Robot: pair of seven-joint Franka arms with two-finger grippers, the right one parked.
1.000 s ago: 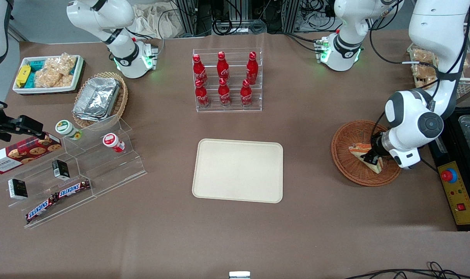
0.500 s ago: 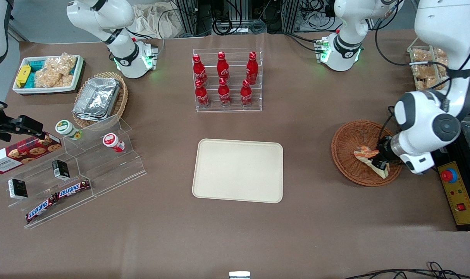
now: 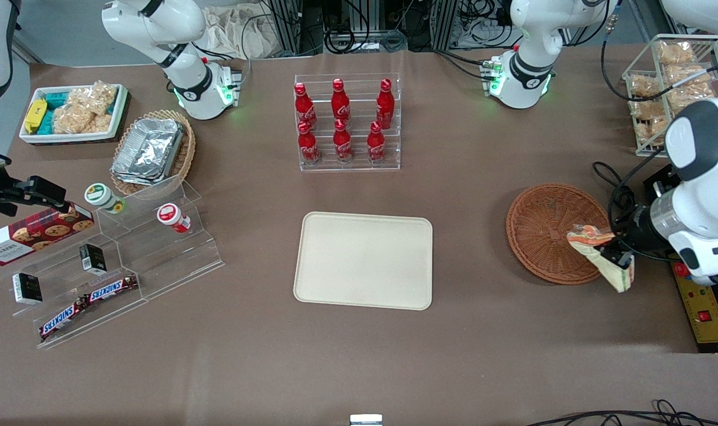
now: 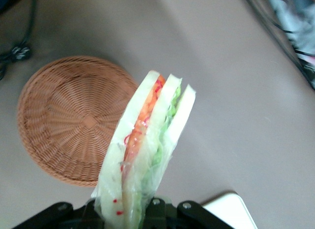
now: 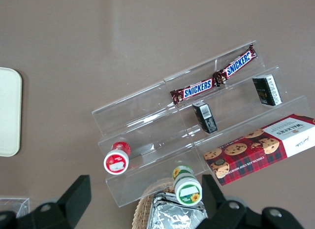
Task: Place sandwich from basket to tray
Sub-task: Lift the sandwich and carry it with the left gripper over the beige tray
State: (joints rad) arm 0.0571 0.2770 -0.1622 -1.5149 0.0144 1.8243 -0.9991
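Observation:
My left gripper [image 3: 617, 258] is shut on the sandwich [image 3: 600, 251], a pale wedge with orange and green layers in clear wrap. It hangs in the air over the rim of the reddish-brown basket [image 3: 545, 231], on the side toward the working arm's end. In the left wrist view the sandwich [image 4: 147, 145] sticks up from the gripper [image 4: 133, 214], with the empty basket [image 4: 69, 120] lying on the table below. The cream tray [image 3: 364, 260] lies empty mid-table, toward the parked arm from the basket; its corner [image 4: 231, 212] shows by the fingers.
A clear rack of red cola bottles [image 3: 347, 121] stands farther from the camera than the tray. A yellow control box with a red button [image 3: 699, 302] sits at the working arm's table edge. A wire rack of snack bags [image 3: 672, 89] stands above it.
The gripper has lifted the sandwich out of the basket and carried it up and toward the working arm's end; the basket is now empty.

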